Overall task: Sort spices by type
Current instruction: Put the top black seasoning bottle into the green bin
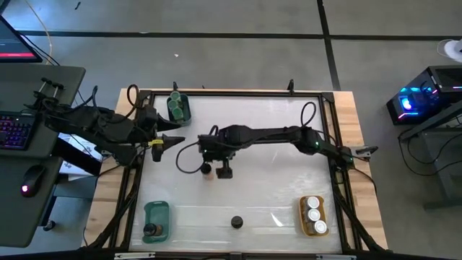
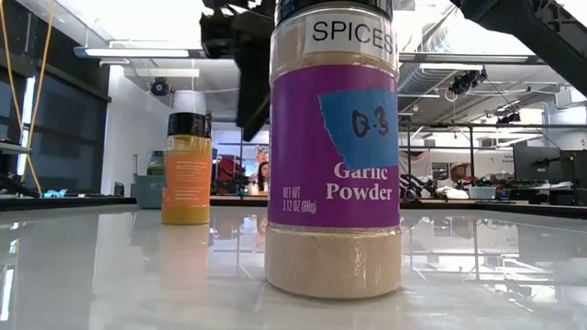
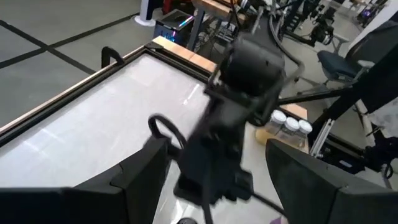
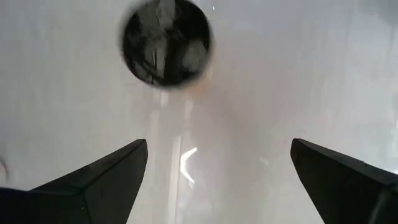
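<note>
An orange-filled spice jar with a black lid [image 1: 206, 168] [image 2: 187, 170] stands upright on its base on the white table, mid-table. My right gripper [image 1: 216, 163] [image 4: 217, 180] hangs open just above it, pointing down; the lid [image 4: 166, 42] shows beyond its fingertips, clear of both. A garlic powder jar with a dark lid [image 1: 236, 222] [image 2: 335, 147] stands upright near the front edge. My left gripper [image 1: 164, 141] [image 3: 217, 186] waits open over the table's left side, holding nothing.
A teal tray [image 1: 186, 112] at the far left holds green-lidded jars. Another teal tray [image 1: 160, 211] at the near left holds one dark-lidded jar [image 1: 150, 230]. An orange tray [image 1: 303, 217] at the near right holds white-lidded jars [image 3: 289, 123]. A raised frame [image 1: 238, 92] edges the table.
</note>
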Robot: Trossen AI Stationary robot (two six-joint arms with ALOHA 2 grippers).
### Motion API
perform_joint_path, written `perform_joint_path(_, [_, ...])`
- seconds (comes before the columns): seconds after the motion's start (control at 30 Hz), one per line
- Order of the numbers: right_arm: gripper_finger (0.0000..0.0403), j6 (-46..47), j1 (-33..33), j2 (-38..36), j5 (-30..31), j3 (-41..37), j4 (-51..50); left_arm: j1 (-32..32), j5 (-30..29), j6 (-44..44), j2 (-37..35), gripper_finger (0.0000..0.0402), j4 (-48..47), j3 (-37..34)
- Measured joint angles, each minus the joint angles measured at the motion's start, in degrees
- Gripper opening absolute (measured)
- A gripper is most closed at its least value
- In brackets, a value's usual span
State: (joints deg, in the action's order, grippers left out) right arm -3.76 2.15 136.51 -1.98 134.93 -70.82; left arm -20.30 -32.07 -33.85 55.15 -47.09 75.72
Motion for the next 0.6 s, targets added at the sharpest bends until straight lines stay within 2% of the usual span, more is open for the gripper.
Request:
perform_joint_path(0.23, [0.0392, -2.0, -3.3, -2.4, -0.2, -0.4, -9.9, 0.0, 2.6, 0.1, 1.3, 0.0259, -8.3, 0.0])
perform_joint_path(0.33, [0.0392, -3.3, -5.4, -5.8, -0.3, -3.0, -12.9, 0.0, 4.6, 1.9, 3.1, 0.0259, -9.7, -1.7])
perform_joint_path(0.47, [0.0392, -3.5, -8.4, -15.3, -1.7, -11.5, -10.4, 0.0, 8.4, 6.3, 6.7, 0.0259, -8.5, -5.6])
perform_joint_path(0.6, [0.0392, 1.6, -10.2, -29.2, -1.6, -26.4, -2.0, 0.1, 8.6, 11.9, 12.4, 0.0259, -5.1, -9.2])
